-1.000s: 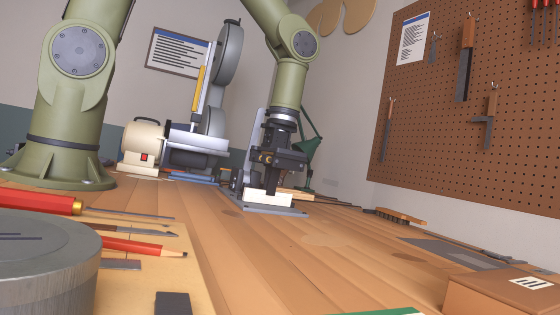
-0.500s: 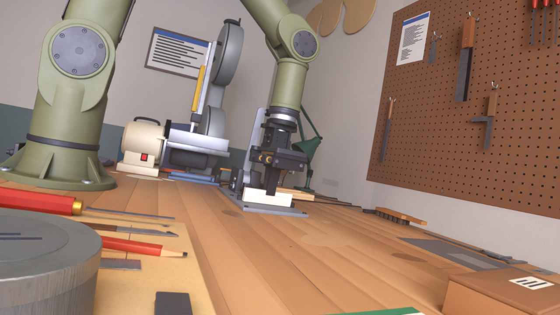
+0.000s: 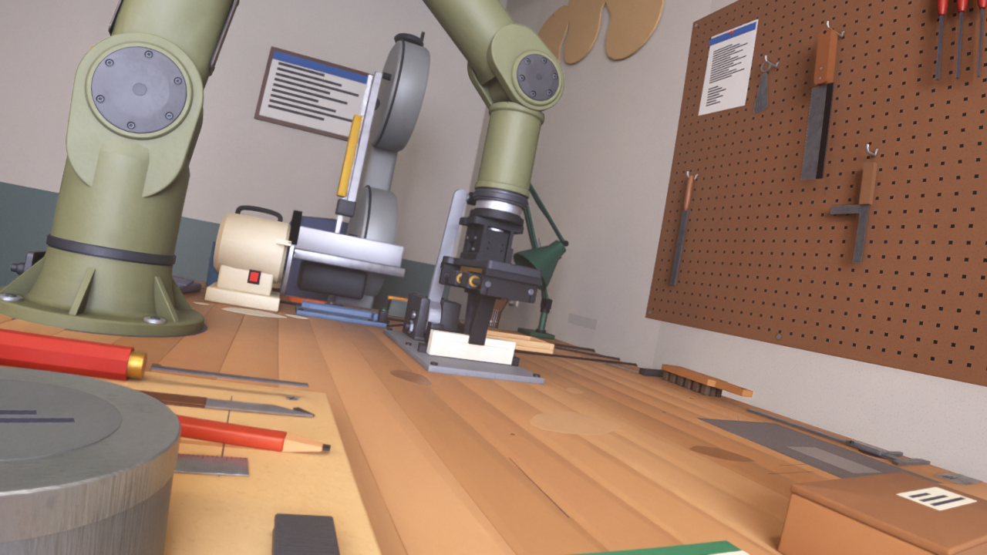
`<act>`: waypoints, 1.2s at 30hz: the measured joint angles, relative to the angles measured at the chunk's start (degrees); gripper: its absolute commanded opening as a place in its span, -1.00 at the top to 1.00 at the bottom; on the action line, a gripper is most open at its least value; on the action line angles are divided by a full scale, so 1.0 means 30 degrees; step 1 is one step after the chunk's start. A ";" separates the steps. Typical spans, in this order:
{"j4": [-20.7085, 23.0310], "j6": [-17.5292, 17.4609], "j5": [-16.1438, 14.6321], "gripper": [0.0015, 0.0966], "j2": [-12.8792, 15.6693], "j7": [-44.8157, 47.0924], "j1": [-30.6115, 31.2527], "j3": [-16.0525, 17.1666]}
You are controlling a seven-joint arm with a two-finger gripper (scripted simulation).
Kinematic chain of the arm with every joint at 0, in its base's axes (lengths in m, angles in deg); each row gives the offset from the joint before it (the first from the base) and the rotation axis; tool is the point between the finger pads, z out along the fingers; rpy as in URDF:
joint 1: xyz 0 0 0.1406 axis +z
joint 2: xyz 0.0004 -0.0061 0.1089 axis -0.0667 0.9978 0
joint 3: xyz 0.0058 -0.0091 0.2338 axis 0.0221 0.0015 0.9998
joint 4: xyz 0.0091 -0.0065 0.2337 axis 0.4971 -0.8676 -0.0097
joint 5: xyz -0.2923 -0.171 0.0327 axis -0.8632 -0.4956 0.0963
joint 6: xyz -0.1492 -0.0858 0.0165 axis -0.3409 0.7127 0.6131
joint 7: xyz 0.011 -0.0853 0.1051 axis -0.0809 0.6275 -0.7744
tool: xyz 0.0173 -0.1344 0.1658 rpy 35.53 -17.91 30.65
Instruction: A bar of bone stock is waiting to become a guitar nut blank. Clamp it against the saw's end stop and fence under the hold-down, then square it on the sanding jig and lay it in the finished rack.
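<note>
The cream bone bar lies on the grey base plate of the saw jig, with one end toward a dark upright block at the plate's far left. My gripper stands straight down over the bar with its dark fingers closed on the bar near its middle. A grey upright plate rises behind the bar. How the bar meets the fence behind it is hidden by the gripper.
The arm's green base stands at the left of the bench, with a bench sander behind it. Pencils and files lie in front left. A brush, a steel rule and a cardboard box lie along the pegboard wall.
</note>
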 measured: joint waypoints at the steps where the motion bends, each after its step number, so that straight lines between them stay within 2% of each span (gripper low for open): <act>1: -0.0002 -0.0005 0.0000 0.93 0.0003 0.0000 0.0000 0.0000; 14: -0.0011 -0.0033 0.0002 0.93 0.0022 0.0002 0.0000 0.0000; 27: -0.0006 -0.0032 0.0007 0.41 0.0019 0.0002 0.0001 0.0003; 36: -0.0004 -0.0032 0.0007 0.38 0.0018 0.0002 0.0001 0.0003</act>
